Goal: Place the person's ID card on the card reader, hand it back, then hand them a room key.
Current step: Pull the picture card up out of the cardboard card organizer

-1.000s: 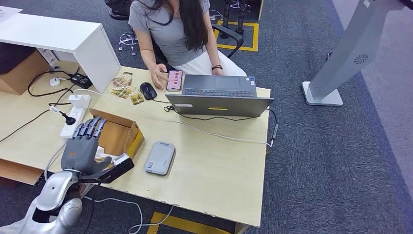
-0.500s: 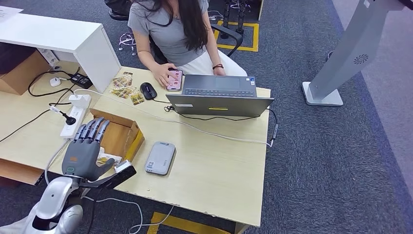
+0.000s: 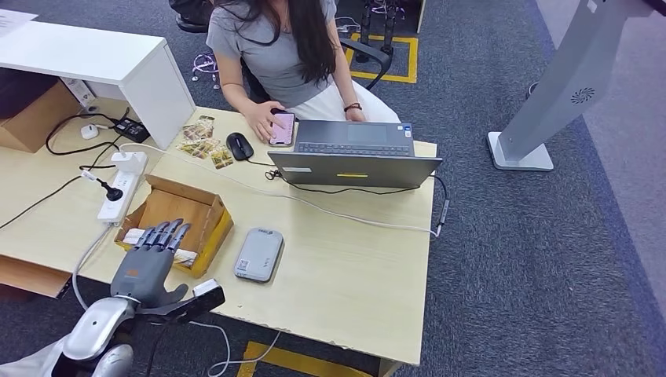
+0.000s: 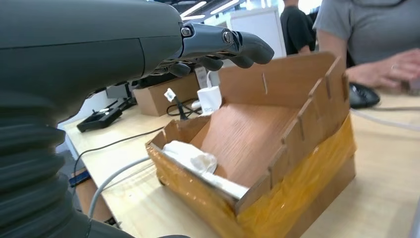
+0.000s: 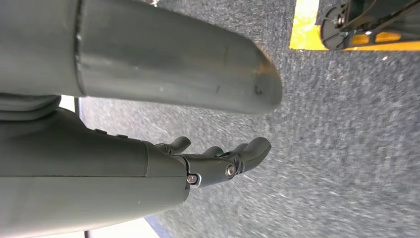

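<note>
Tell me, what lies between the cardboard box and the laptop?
In the head view, bare tabletop crossed by a white cable separates cardboard box and laptop.

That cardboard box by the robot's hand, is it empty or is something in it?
Not empty. The open-topped cardboard box holds white items at its near end; the rest shows bare brown floor.

Grey card reader [image 3: 258, 254] flat beside cardboard box [image 3: 206, 206]

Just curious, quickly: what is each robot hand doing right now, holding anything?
Left robot hand: open, empty, by the cardboard box.
Right robot hand: open, empty.
</note>
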